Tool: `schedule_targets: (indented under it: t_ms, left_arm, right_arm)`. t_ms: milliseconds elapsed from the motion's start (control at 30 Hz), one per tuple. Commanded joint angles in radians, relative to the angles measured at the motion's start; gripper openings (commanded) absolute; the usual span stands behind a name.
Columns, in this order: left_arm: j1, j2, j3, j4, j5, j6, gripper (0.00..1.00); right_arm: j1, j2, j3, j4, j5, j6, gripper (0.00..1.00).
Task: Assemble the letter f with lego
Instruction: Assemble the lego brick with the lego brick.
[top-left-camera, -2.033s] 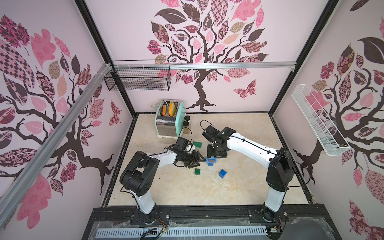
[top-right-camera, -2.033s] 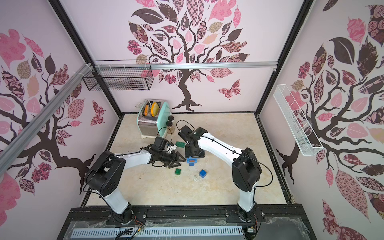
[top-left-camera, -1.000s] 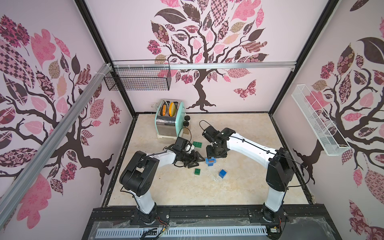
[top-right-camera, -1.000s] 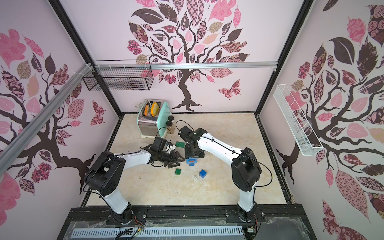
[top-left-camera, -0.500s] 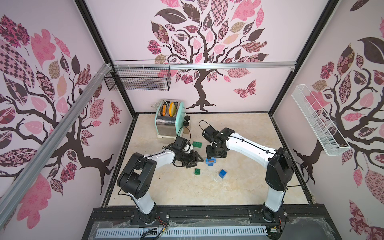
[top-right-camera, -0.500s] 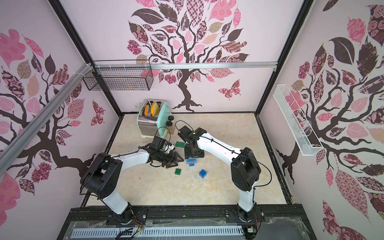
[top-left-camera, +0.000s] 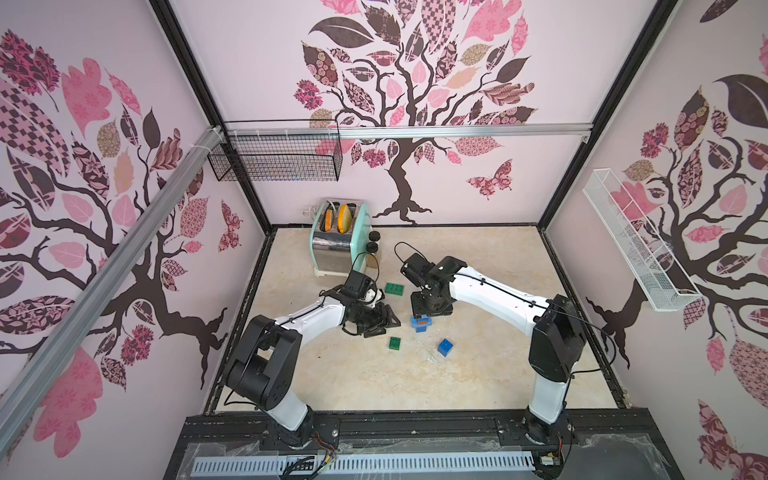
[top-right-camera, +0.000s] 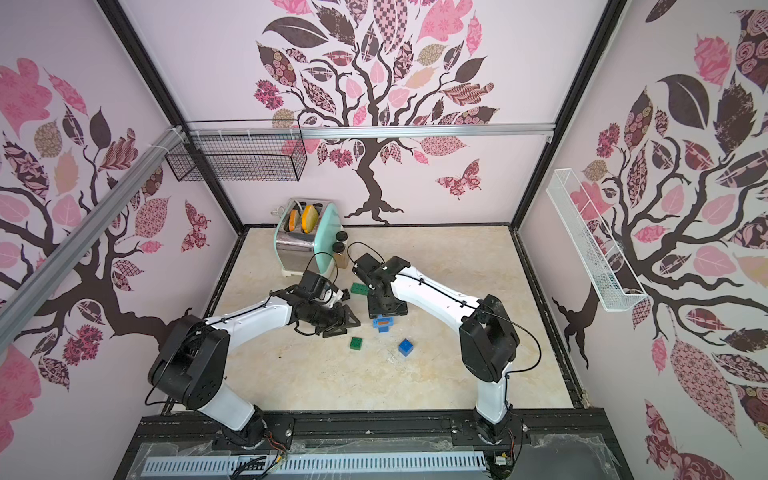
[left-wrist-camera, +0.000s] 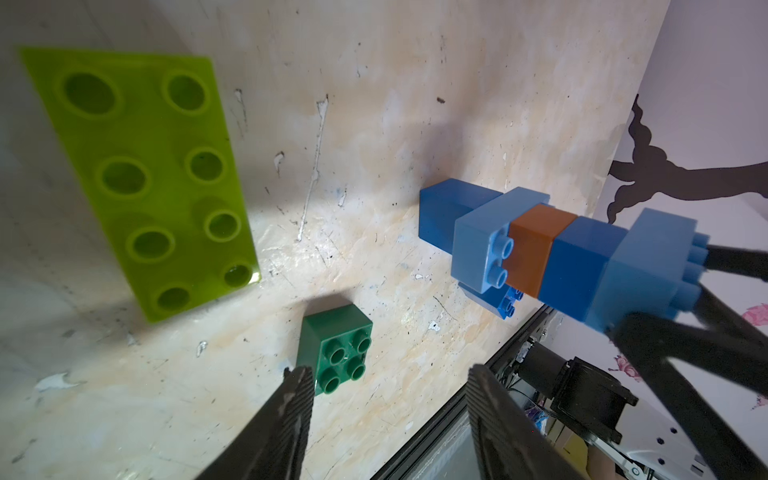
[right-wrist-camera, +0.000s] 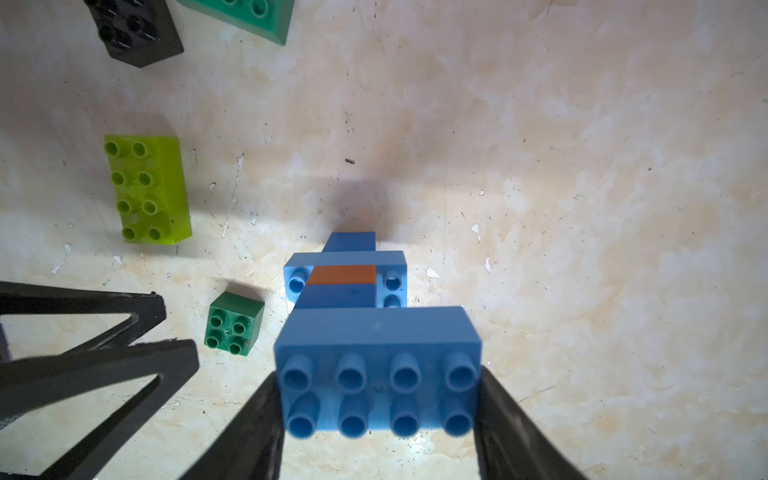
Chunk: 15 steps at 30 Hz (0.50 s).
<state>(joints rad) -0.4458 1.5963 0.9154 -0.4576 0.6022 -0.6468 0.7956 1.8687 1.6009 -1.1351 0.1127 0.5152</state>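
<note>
Topping the studded blue-and-orange stack (right-wrist-camera: 343, 276) mid-table, a glossy light-blue oblong brick (right-wrist-camera: 376, 332) sits clamped endwise in my right gripper (right-wrist-camera: 378, 399). My left gripper (left-wrist-camera: 388, 376) gapes empty just beside a square green brick (left-wrist-camera: 334, 353). Behind, the chrome toaster (top-left-camera: 332, 249) holds two orange slices (top-left-camera: 344, 216).

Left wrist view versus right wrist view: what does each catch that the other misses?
Only the left wrist view shows the stack side-on, with its layers readable, plus the black frame rail. Only the right wrist view shows the black brick and the dark green oblong brick. Both show the lime brick, the small green brick and both grippers: the left gripper with open, empty fingers, and the right gripper clamped on the stack's light blue top brick.
</note>
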Motion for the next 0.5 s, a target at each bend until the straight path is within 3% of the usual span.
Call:
schedule_targets:
  t_ms: [0,267,467]
  left_arm:
    - [0.012,-0.028,0.004,-0.035,-0.021,0.031,0.63]
    - [0.036,-0.065,-0.015,-0.051,-0.024,0.054,0.66]
    - [0.038,-0.106,0.003,-0.074,-0.036,0.092,0.76]
  right_arm:
    - [0.007,0.131,-0.085,-0.041,-0.007,-0.004,0.61]
    - [0.008,0.110,-0.080,-0.040,-0.008,-0.003,0.61]
    - [0.007,0.064,0.001,-0.055,-0.010,-0.007,0.61]
